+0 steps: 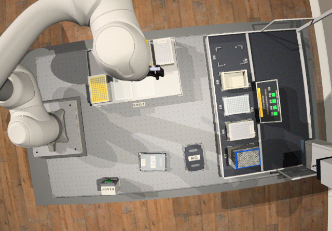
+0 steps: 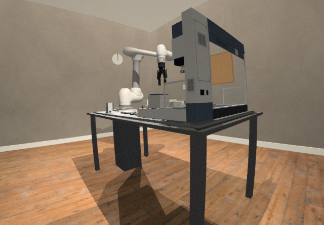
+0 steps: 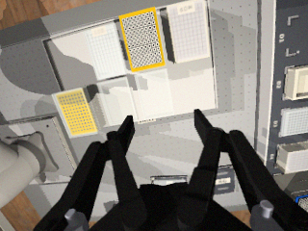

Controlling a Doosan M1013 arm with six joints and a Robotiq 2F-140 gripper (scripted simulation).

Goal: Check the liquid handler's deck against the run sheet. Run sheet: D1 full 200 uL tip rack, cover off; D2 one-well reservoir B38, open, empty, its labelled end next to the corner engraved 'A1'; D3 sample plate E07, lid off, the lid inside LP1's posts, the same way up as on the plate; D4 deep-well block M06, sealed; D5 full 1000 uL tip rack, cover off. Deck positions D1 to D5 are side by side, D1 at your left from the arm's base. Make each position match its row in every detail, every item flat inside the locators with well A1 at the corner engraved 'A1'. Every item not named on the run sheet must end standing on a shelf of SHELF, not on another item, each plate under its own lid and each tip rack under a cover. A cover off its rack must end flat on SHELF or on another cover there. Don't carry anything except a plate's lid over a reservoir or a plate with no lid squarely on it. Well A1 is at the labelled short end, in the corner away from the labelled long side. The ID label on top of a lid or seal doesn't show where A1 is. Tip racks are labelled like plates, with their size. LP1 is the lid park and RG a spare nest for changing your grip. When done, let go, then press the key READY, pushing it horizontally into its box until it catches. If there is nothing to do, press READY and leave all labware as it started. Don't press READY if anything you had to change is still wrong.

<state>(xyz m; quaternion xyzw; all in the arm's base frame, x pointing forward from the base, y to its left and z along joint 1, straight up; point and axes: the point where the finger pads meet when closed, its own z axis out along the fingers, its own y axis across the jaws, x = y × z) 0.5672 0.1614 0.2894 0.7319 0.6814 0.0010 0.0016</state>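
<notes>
My gripper (image 1: 156,71) hangs open and empty high above SHELF (image 1: 134,70), also seen in the side view (image 2: 161,80) and the wrist view (image 3: 164,117). On the shelf, the wrist view shows a yellow-framed tip rack (image 3: 141,38) between two white plates (image 3: 107,50) (image 3: 189,31), and a yellow-topped rack (image 3: 75,111) lower left. Two pale flat covers (image 3: 115,101) (image 3: 153,93) lie beside it. On the deck, D1 (image 1: 230,55) is bare. D2 holds an open reservoir (image 1: 233,79), D3 a white plate (image 1: 236,104), D4 a white block (image 1: 240,130), D5 a blue-framed tip rack (image 1: 247,157).
A lid lies in LP1 (image 1: 153,161). The RG nest (image 1: 194,158) stands beside it. The READY key box (image 1: 108,185) sits near the table's front edge. The liquid handler's tall frame (image 2: 198,68) rises over the deck. My arm hides part of the shelf in the overhead view.
</notes>
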